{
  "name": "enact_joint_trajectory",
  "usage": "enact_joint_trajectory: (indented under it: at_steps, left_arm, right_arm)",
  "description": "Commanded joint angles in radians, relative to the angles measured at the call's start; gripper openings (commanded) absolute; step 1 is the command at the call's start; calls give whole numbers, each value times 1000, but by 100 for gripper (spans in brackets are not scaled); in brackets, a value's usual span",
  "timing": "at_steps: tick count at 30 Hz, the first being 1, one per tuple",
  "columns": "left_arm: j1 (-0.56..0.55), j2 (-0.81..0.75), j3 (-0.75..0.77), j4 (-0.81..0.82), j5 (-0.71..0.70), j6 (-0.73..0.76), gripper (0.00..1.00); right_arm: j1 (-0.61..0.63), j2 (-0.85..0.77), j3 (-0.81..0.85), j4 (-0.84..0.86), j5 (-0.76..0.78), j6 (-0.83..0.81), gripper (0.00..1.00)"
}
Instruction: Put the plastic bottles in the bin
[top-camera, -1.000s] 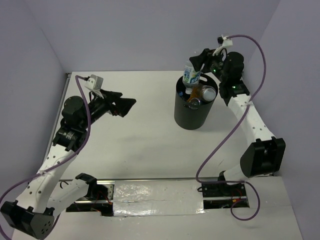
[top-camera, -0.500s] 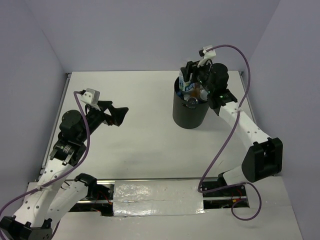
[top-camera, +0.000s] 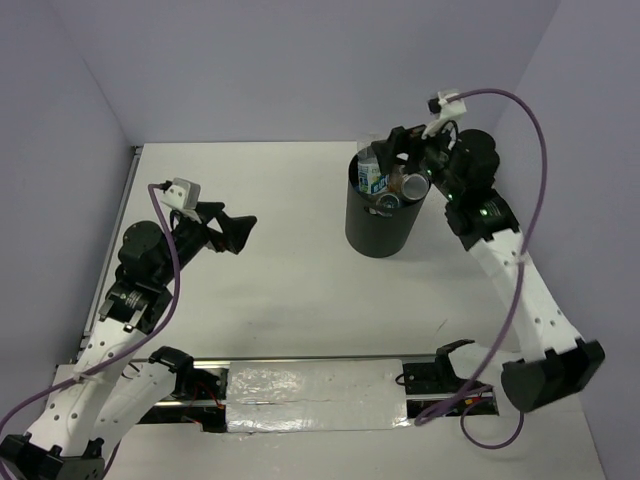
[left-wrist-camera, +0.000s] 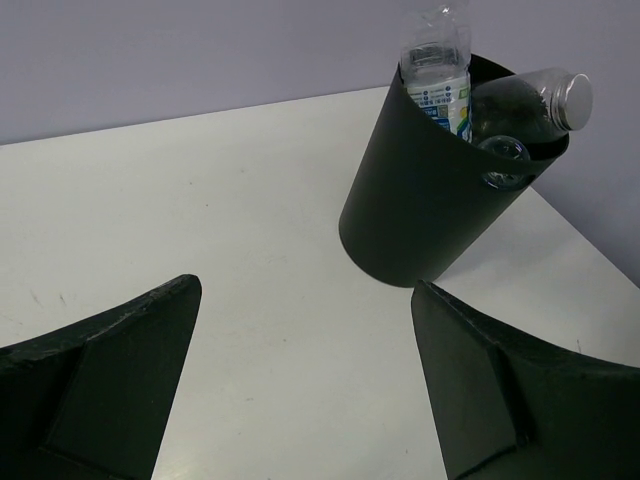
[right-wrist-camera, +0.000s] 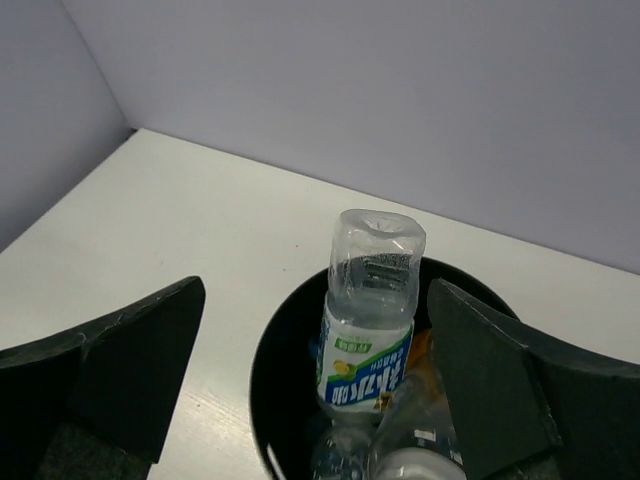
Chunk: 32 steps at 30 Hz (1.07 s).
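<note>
Left hand (top-camera: 243, 226) comes first: fingers spread wide, nothing between them, hanging above the worktop (top-camera: 280, 300) and well apart from the bin (top-camera: 378, 232)

Bin stands upright, right of centre. We see a clear bottle (right-wrist-camera: 370, 300) in it, upside down, base poking above the rim, blue-green label facing the right wrist camera. A second clear bottle (left-wrist-camera: 545, 100) with a grey cap leans over the rim beside it. A patch of orange shows deeper down. The rest is too crowded for us to count

Right hand (right-wrist-camera: 315, 290) sits just above and beyond the bin's mouth, fingers wide apart on either side of the upturned bottle and touching neither it nor the rim. It grips nothing

Our read: this is the drop-off step, with the bottle resting in the bin on its own. We spot no bottle lying on the worktop in any view, so the task looks at or near its end. Next move, as we judge it: draw the right hand back to the right, clear of the protruding base, since a sweep the other way could knock that bottle or tip the bin

Surface: matte white worktop with faint scuffs, and a crinkled foil strip (top-camera: 315, 385) along the near edge between the arm bases. Room: plain lilac walls (top-camera: 300, 70) on three sides
</note>
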Motion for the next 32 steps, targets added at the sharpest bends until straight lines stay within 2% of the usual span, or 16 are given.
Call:
enact_joint_trajectory:
  at_steps: [1, 7, 13, 19, 22, 30, 32]
  left_arm:
    - [0, -28, 0, 27, 22, 30, 99]
    - [-3, -68, -34, 38, 22, 32, 99]
    - [-5, -53, -39, 38, 62, 35, 99]
    - [-5, -28, -57, 19, 47, 69, 99]
    - [-5, -17, -60, -40, 28, 93, 99]
    - [-5, -68, -88, -62, -22, 141, 99]
    - [-5, -79, -95, -53, -27, 144, 99]
  right_arm:
    - [0, -177, 48, -145, -16, -15, 100]
    - [-1, -426, -144, -280, 16, -43, 100]
    - [-1, -590, -317, -344, 49, -14, 100]
    - [-3, -699, -408, -349, 69, 3, 100]
    - [-7, -750, -465, -324, 86, -6, 100]
    - [-133, -957, -678, -216, -5, 31, 100]
    - [-138, -992, -675, -232, -14, 25, 100]
